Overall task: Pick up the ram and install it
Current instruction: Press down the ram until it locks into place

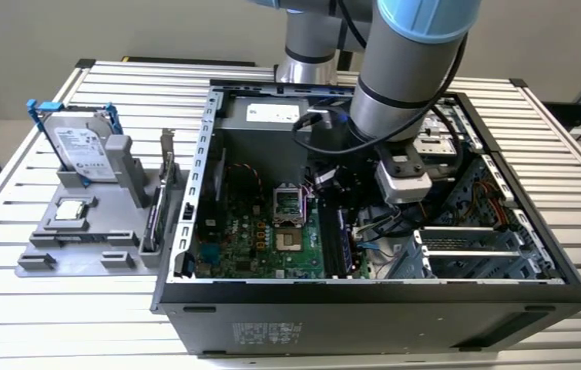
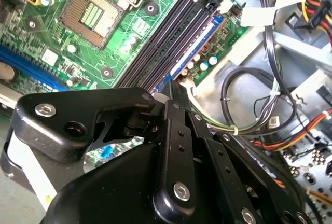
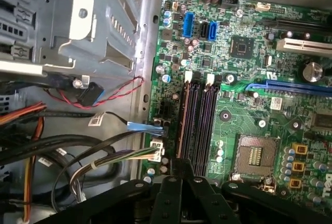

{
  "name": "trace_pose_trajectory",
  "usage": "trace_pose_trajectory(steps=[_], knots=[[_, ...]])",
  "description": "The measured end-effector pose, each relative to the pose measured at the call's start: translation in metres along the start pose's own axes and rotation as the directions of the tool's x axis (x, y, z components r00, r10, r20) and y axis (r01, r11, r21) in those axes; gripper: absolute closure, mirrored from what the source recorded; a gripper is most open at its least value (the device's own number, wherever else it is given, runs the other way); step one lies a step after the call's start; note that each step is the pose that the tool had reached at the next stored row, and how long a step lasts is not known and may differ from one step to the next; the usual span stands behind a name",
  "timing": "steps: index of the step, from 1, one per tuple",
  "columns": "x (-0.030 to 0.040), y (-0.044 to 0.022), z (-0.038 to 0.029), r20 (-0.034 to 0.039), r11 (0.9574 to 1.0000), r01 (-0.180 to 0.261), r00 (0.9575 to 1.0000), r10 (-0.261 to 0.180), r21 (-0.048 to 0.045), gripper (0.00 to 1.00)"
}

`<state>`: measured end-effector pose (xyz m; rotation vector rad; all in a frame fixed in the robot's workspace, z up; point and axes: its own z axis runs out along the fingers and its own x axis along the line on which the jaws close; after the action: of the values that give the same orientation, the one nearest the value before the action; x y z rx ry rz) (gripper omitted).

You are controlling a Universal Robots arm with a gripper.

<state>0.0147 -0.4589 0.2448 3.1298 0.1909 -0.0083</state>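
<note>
My gripper (image 2: 174, 86) is low inside the open computer case (image 1: 193, 231), and its black fingers are drawn together to a point. The tip (image 3: 180, 163) hangs over one end of the long black memory slots (image 3: 202, 120). A thin blue strip that looks like the ram (image 2: 199, 42) stands along the slot nearest the cable side, which the exterior view shows as a blue line (image 1: 345, 239). I cannot tell whether the fingertips touch it. The other slots (image 2: 166, 37) hold nothing.
The processor socket (image 3: 254, 156) lies beside the slots. Bundled cables (image 2: 259, 105) and a metal drive cage (image 1: 471, 247) crowd the other side. Outside the case, a grey holder (image 1: 75, 247) carries a hard drive (image 1: 83, 146) and a card with a silver bracket (image 1: 170, 166).
</note>
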Motion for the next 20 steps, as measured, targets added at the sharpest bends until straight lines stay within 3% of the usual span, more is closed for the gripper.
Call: trace_pose_trajectory(steps=[4, 10, 15, 20], knots=[[-0.0001, 0.0, 0.0, 0.0022, 0.9987, 0.052, 0.9987, -0.052, 0.0004, 1.0], [-0.0002, -0.0001, 0.0002, 0.0062, 0.9933, 0.115, 0.9933, -0.115, 0.0069, 1.0], [-0.0007, -0.0002, 0.0004, 0.0062, 0.9867, 0.163, 0.9867, -0.163, 0.0077, 1.0], [-0.001, -0.0002, 0.0003, 0.0061, 0.9764, 0.216, 0.9764, -0.216, 0.0072, 1.0]])
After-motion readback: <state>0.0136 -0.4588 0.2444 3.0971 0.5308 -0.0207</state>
